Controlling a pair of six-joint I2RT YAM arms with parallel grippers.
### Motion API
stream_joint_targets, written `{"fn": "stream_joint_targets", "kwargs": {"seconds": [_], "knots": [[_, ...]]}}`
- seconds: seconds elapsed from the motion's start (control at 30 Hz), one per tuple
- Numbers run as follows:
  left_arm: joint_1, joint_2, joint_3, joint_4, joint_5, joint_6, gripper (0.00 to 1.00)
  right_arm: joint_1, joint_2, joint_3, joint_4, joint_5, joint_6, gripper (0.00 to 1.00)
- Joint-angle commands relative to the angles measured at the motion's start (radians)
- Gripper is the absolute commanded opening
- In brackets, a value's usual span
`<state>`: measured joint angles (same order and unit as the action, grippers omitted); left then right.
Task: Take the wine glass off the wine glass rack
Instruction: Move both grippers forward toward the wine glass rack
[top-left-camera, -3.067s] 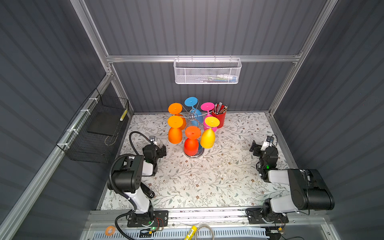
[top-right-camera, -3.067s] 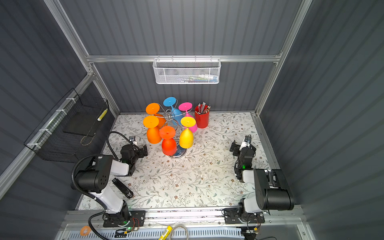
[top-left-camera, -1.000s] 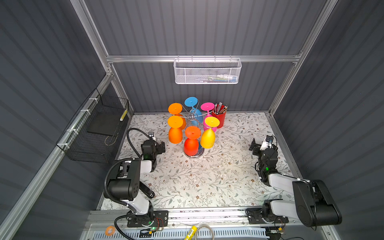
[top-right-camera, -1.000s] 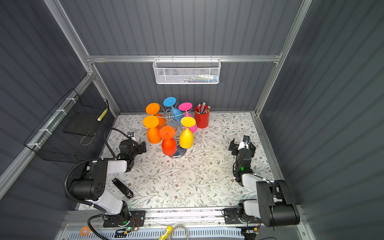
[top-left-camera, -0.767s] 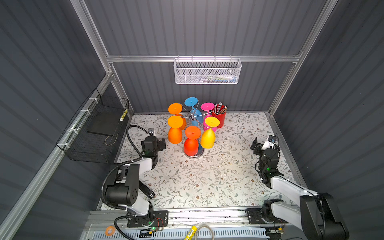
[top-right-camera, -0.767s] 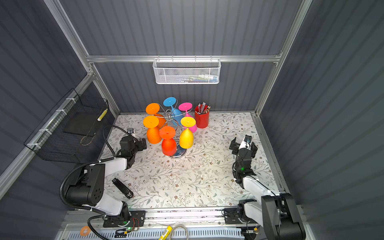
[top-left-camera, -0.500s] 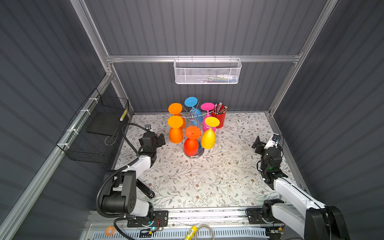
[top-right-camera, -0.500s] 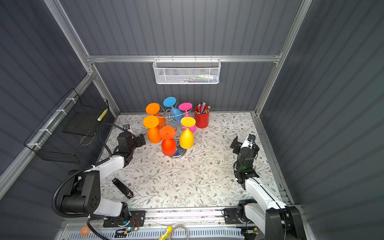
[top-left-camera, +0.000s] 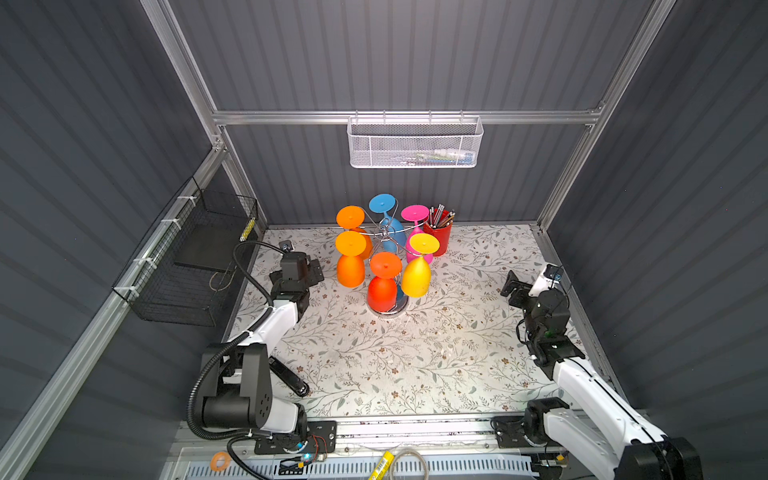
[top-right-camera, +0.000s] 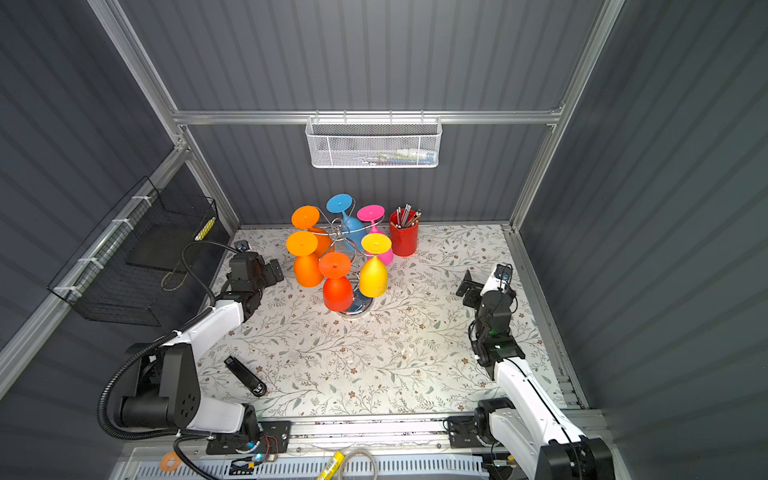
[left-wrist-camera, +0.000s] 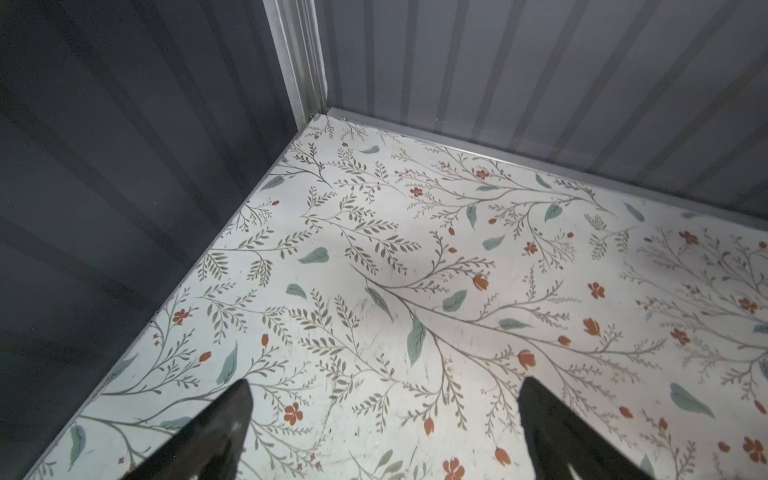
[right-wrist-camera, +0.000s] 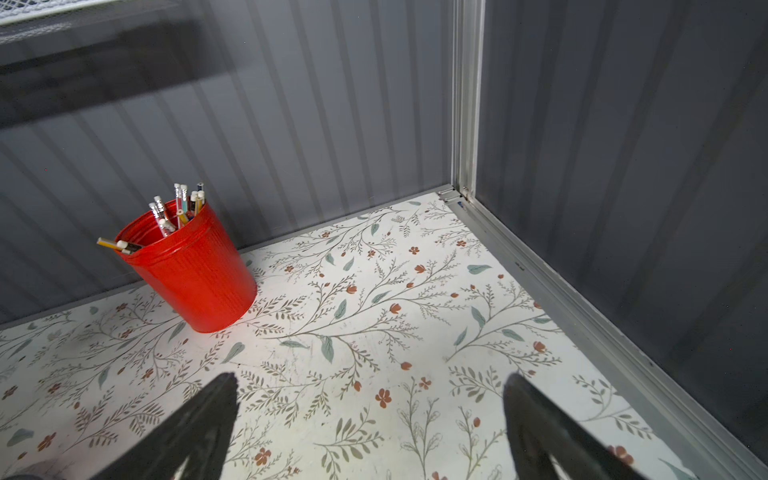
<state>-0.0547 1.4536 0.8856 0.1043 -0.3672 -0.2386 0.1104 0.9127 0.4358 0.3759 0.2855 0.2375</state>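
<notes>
Rack location: the wine glass rack (top-left-camera: 391, 311) stands on the floral table (top-left-camera: 415, 365), around the middle height of both top views. Neither wrist view shows it.
Glass location: all the wine glasses hang bowl-down, feet caught in the rack's scroll arms.
Glass count: six, namely the front orange glass (top-left-camera: 350, 272), rear orange glass (top-left-camera: 351, 217), red-orange glass (top-left-camera: 381, 293), yellow glass (top-left-camera: 415, 280), blue glass (top-left-camera: 382, 204) and pink glass (top-left-camera: 414, 212).
Other counts: one rack, one red pencil cup (right-wrist-camera: 195, 270) just right of the rack, one white mesh basket (top-left-camera: 415, 145) at upper centre, one black wire basket (top-left-camera: 187, 266) at left, and one dark oblong object (top-left-camera: 286, 376) at lower left.
Left gripper: the left gripper (left-wrist-camera: 382, 386) has its fingers spread wide and empty, left of the front orange glass and apart from it.
Right gripper: the right gripper (right-wrist-camera: 370, 382) is likewise wide and empty, at the right edge of the top views, well apart from the rack.
Likely handling: the glasses look light, rigid and smooth-sided, so probably slippery. Whether they are glass or plastic cannot be told, so they are best treated as breakable.
Where to hold: probably across the bowl's widest part, or on the stem under the foot, then slide outward along the arm.
Rack behaviour: the thin wire stand will likely rock or skid if a glass snags.
</notes>
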Motion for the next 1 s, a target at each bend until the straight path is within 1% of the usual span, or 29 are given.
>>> {"fn": "stream_joint_targets", "kwargs": {"seconds": [0.0,0.03,0.1,0.17,0.27,0.4,0.5,0.6,0.73,0.8,0.9,0.97], "knots": [[0.027,0.006,0.069,-0.137,-0.001,-0.077,1.0,0.003,0.018,0.096,-0.093,-0.079,0.053,0.99],[0.029,0.005,0.088,-0.162,0.005,-0.092,1.0,0.003,0.026,0.117,-0.114,-0.102,0.08,0.99],[0.03,0.01,0.139,-0.229,0.017,-0.119,0.99,0.006,0.046,0.159,-0.14,-0.187,0.14,0.99],[0.03,0.008,0.171,-0.282,0.036,-0.141,0.98,0.024,0.06,0.188,-0.164,-0.227,0.202,0.99],[0.03,0.003,0.224,-0.362,0.064,-0.164,0.97,0.06,0.091,0.224,-0.173,-0.288,0.251,0.99],[0.03,-0.006,0.308,-0.484,0.155,-0.188,0.96,0.118,0.131,0.296,-0.228,-0.375,0.312,0.99],[0.03,-0.031,0.352,-0.544,0.234,-0.196,0.96,0.178,0.136,0.34,-0.248,-0.392,0.329,0.99],[0.03,-0.062,0.36,-0.585,0.286,-0.196,0.96,0.227,0.138,0.377,-0.277,-0.388,0.352,0.99],[0.03,-0.115,0.339,-0.614,0.353,-0.199,0.95,0.264,0.153,0.425,-0.298,-0.42,0.401,0.98],[0.03,-0.161,0.322,-0.62,0.388,-0.192,0.94,0.276,0.159,0.446,-0.294,-0.449,0.459,0.97],[0.03,-0.231,0.293,-0.618,0.391,-0.19,0.94,0.281,0.165,0.443,-0.216,-0.517,0.564,0.95],[0.03,-0.264,0.284,-0.629,0.397,-0.184,0.94,0.286,0.177,0.457,-0.196,-0.538,0.629,0.9]]}}
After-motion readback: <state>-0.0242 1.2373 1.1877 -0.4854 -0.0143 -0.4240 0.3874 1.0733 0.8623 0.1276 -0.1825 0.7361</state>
